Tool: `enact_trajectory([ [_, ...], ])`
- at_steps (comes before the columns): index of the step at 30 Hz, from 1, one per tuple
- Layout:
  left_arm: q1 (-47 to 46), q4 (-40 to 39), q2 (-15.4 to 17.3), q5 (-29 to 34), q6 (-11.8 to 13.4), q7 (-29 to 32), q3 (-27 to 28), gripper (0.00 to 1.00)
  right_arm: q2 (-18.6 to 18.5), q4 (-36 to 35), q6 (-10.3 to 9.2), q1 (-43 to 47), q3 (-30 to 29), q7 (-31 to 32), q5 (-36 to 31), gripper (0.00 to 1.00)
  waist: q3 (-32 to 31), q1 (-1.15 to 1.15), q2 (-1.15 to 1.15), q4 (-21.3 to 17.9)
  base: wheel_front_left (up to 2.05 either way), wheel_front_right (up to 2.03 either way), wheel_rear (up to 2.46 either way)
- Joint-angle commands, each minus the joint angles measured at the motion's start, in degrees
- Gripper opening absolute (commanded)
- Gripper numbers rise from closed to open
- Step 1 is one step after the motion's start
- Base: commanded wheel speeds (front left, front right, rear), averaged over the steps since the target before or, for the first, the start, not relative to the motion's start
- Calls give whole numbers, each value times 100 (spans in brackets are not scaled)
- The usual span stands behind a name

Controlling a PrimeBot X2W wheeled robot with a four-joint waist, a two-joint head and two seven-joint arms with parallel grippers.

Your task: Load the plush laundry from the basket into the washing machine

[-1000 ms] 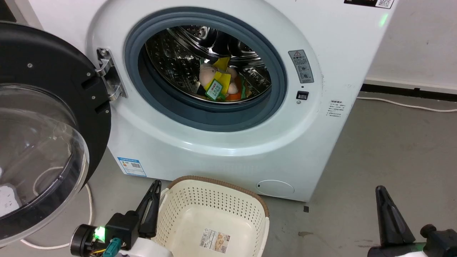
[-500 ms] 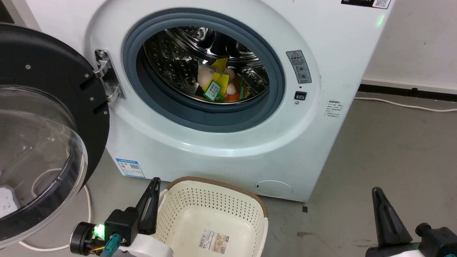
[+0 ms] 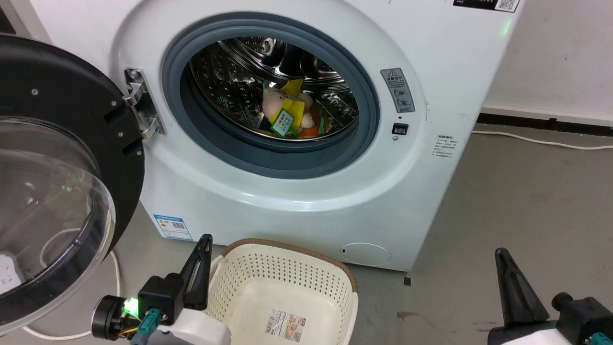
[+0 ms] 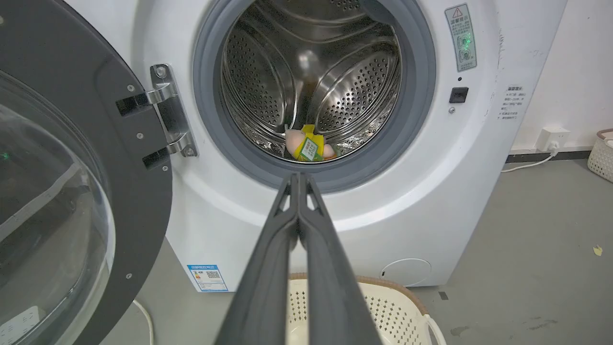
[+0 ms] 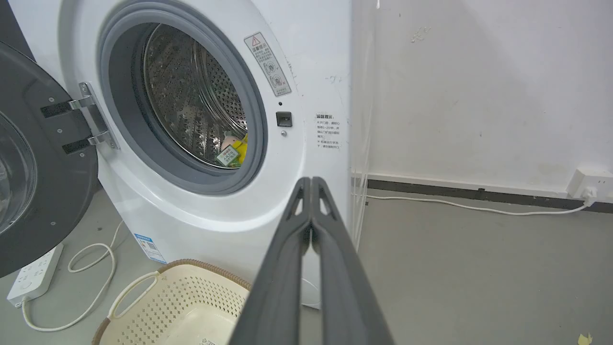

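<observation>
The white washing machine point(image 3: 297, 191) stands with its door point(image 3: 52, 158) swung wide to the left. Inside the steel drum point(image 3: 230, 81) lie the plush laundry: a pale pink figure point(image 3: 273, 103) with yellow bits and a green tag, and the orange bun point(image 3: 310, 129) partly hidden behind it. The pink figure point(image 4: 306, 146) also shows in the left wrist view. The cream basket point(image 3: 282, 292) sits on the floor before the washer, holding just a sticker. My left gripper point(image 3: 205, 239) is shut beside the basket's left rim. My right gripper point(image 3: 500, 253) is shut, low at the right above the floor.
A white cable point(image 3: 541, 140) runs along the floor by the right wall. A power strip point(image 5: 33, 275) and looped cord point(image 5: 96, 258) lie under the open door. Another pale basket point(image 4: 601, 153) stands far right by the wall. Grey floor point(image 3: 517, 201) lies right of the washer.
The whole head view has drifted slightly left and down, so the camera moved. Both grippers stay shut and sit a touch higher in view. The toys in the drum have not moved.
</observation>
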Motion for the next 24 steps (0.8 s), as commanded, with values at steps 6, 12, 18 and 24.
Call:
enact_trajectory([
  [6,75,-56,-90,112,-66,93,137,0,0,36,-1,-132,15,97,-99,0,-8,0,0,-18,0,0,0],
  [12,87,-81,-159,183,-101,163,230,0,-1,51,-2,-168,25,168,-144,0,-15,0,0,-36,0,0,0],
  [18,98,-106,-229,253,-137,233,324,0,-1,66,-2,-205,35,238,-190,0,-22,0,0,-53,0,0,0],
  [24,114,-140,-322,347,-184,327,449,0,-1,86,-2,-255,49,333,-251,0,-32,0,0,-77,0,0,0],
])
